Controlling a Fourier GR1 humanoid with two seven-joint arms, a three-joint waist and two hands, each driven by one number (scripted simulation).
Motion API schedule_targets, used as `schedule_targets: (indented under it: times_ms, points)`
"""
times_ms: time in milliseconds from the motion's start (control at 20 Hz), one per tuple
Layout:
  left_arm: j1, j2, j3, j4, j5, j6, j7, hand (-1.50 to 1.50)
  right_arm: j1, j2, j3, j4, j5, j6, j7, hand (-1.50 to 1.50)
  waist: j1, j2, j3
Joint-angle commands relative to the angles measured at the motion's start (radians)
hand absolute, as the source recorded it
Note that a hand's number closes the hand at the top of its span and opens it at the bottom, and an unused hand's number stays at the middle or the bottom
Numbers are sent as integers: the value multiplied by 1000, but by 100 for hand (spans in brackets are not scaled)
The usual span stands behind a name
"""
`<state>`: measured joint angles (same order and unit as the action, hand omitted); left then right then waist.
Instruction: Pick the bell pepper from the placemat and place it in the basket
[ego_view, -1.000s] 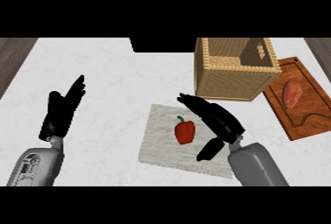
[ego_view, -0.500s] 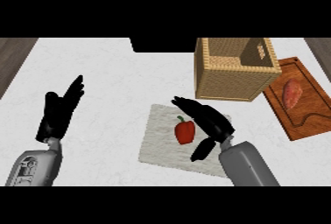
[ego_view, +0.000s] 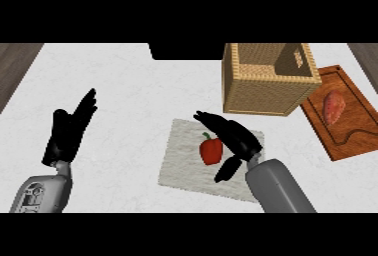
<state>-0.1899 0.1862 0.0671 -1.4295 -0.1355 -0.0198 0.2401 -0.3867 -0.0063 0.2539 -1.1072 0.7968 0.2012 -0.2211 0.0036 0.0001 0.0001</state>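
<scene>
A red bell pepper (ego_view: 211, 151) with a green stem lies on the grey placemat (ego_view: 183, 165) in the middle of the counter. My right hand (ego_view: 238, 138) is open right beside the pepper, on its right side. The fingers stretch over the pepper's top and the thumb points down along its lower right. The wicker basket (ego_view: 267, 90) stands behind and to the right of the placemat. My left hand (ego_view: 69, 131) rests open at the left, fingers up, away from everything.
A wooden cutting board (ego_view: 347, 140) lies at the right with a piece of raw meat (ego_view: 334, 106) on it. A dark opening (ego_view: 187, 51) sits at the counter's far edge. Dark wood floor shows past both far corners.
My right hand has moved left across the placemat and now sits against the pepper's right side. The pepper, the basket and my left hand have kept their places.
</scene>
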Motion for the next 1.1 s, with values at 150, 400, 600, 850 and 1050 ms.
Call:
schedule_targets:
  times_ms: [150, 400, 600, 850, 1050]
  points:
    - [-67, -13, 5, 22, -17, 10, 55, 0, -44, -3, 28, 38, 53, -46, -41, 150, -3, 0, 0]
    - [-12, 2, 21, 17, 1, -22, -7, 0, 9, 5, 104, 41, 135, -200, -69, 150, 0, -1, 0]
    - [-88, 38, 47, 39, 16, -45, 23, 0, -144, 6, 101, 208, 138, -271, 77, 150, 19, 4, 0]
    - [-84, -9, -15, 54, -8, -48, -13, 0, -294, 6, 53, 259, 229, -169, 597, 150, 80, 16, -10]
    - [-136, -33, -36, 74, -21, -37, 7, 0, -469, 6, 100, 328, 224, -139, 861, 150, 119, 24, -3]
